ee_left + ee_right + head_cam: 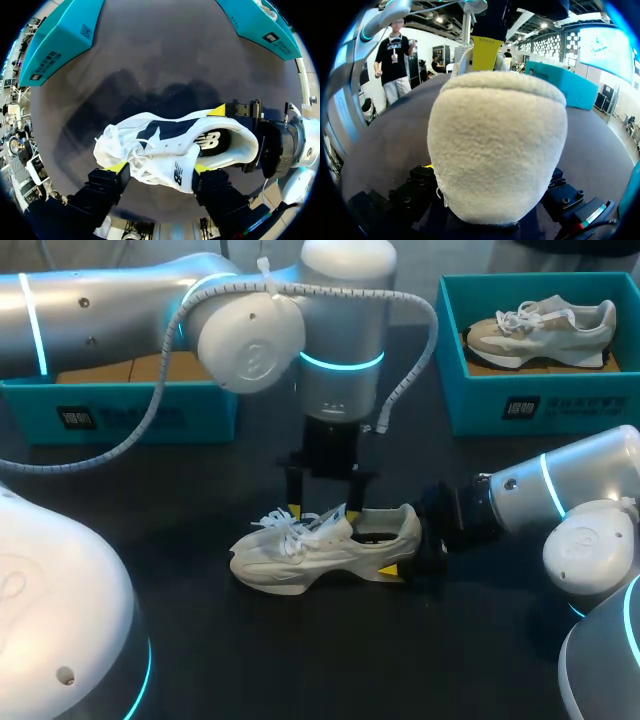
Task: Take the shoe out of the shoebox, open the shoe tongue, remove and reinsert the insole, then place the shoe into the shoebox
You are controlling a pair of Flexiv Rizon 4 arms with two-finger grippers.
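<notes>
We log the shoe (325, 550) toe toward the bench's (300, 660) left edge, heel clamped in right pincer (412, 546), left pincer (322, 512) open above tongue (332, 523).

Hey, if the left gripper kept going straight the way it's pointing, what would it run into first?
The white shoe: the left gripper points down at its tongue and laces, with hardly any gap visible between them.

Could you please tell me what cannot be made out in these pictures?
Inside of the left shoebox: head view, left arm covers it.
Fingers of the right gripper: right wrist view, heel of the shoe blocks them.
Front of the insole: left wrist view, tongue and laces cover it.
</notes>
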